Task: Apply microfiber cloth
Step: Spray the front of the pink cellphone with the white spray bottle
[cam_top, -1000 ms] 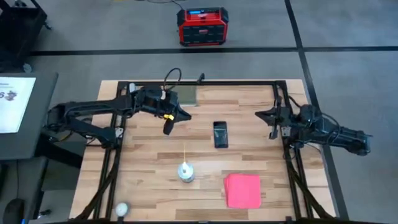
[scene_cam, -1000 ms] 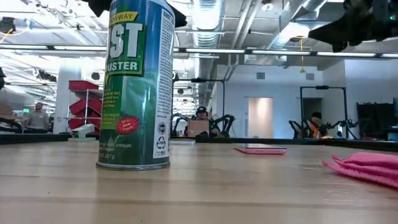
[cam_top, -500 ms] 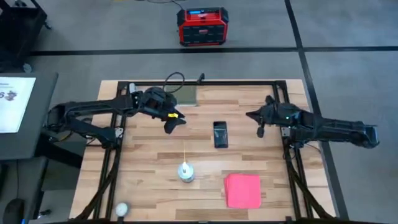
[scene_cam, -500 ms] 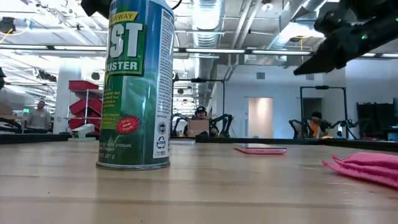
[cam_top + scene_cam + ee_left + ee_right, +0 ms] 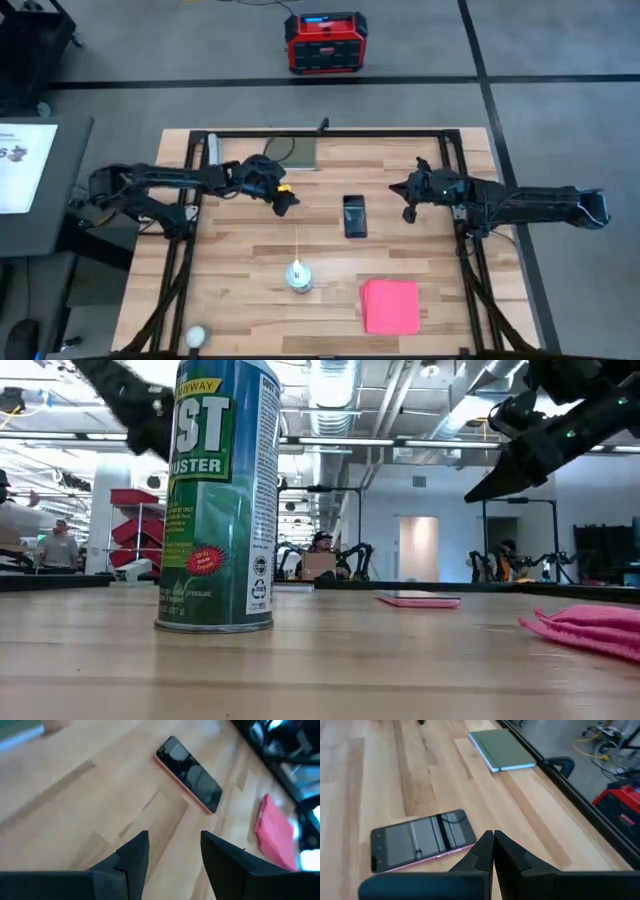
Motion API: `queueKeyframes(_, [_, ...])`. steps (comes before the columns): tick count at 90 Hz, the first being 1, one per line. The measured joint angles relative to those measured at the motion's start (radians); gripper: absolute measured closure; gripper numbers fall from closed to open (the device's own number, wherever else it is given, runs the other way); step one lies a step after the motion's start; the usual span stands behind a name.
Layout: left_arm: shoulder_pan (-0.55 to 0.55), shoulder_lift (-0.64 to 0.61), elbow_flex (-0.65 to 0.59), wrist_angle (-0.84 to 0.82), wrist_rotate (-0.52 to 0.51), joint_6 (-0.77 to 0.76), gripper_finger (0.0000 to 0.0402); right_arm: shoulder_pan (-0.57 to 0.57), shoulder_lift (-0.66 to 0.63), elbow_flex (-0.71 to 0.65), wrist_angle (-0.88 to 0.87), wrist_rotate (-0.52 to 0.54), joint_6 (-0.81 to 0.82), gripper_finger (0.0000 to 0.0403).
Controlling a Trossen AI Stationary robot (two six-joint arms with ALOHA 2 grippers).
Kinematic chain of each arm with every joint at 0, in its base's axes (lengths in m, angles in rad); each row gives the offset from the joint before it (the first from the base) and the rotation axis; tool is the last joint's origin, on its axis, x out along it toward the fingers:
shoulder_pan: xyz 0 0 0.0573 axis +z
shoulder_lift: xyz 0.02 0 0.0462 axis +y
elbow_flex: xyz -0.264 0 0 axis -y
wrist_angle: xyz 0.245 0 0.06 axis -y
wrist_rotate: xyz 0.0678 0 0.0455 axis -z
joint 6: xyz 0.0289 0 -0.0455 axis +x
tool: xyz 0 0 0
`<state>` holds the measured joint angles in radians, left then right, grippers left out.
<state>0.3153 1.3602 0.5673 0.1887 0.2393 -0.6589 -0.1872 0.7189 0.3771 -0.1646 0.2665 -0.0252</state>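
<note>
The wooden table [image 5: 240,250] is carrying the microfiber cloth [image 5: 390,305] flat near its front edge, well apart from both grippers. The right gripper [image 5: 408,208], fingers pressed together and empty, is hovering just beside the phone [image 5: 354,215]. The left gripper [image 5: 287,203] is hanging spread apart, empty.

A phone [image 5: 354,215] is lying face up mid-table, its pink edge showing. A green pad [image 5: 299,152] is sitting at the far edge of the table [image 5: 240,260]. A green spray can [image 5: 220,495] is standing upright nearer the front. A red box [image 5: 326,42] is resting on the floor beyond.
</note>
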Motion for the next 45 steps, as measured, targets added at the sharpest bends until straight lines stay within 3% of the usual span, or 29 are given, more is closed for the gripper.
queueKeyframes(17, [-0.008, 0.070, -0.107, 0.289, 0.026, -0.178, 0.0247, 0.028, 0.076, 0.000, -0.002, 0.019, 0.058, 0.0403])
queueKeyframes(45, [-0.028, 0.165, -0.098, 0.383, 0.019, -0.221, 0.0247, 0.064, 0.320, 0.000, 0.071, 0.028, 0.124, 0.0403])
